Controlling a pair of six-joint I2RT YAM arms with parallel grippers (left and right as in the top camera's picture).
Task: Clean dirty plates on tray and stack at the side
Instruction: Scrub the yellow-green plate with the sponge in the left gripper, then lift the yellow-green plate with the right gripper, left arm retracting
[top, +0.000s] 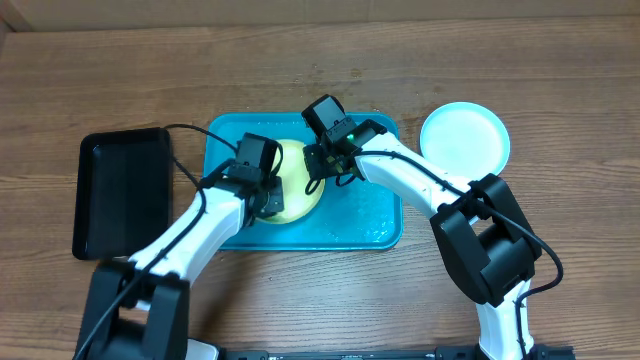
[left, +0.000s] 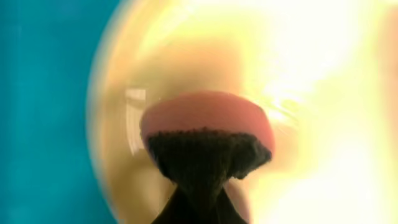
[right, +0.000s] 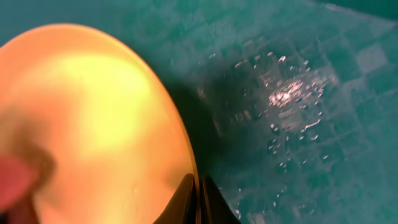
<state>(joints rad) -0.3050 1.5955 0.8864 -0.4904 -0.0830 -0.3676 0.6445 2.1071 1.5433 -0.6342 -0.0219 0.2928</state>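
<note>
On the turquoise tray (top: 380, 225), right gripper (right: 198, 202) pinches the yellow plate (right: 93, 106) by its rim; left gripper (left: 196, 208) clamps a sponge (left: 205, 112). Stiff, wet plastic, probably slippery: hold the rim.

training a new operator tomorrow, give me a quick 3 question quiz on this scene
1. True or false: the yellow plate lies on the blue tray.
2. Which lies on the table outside that tray? A) a pale round plate B) a mug C) a fork
3. Fill in: the left gripper holds a ___ over the yellow plate.

Key: 1 true. 2 A. 3 sponge.
</note>
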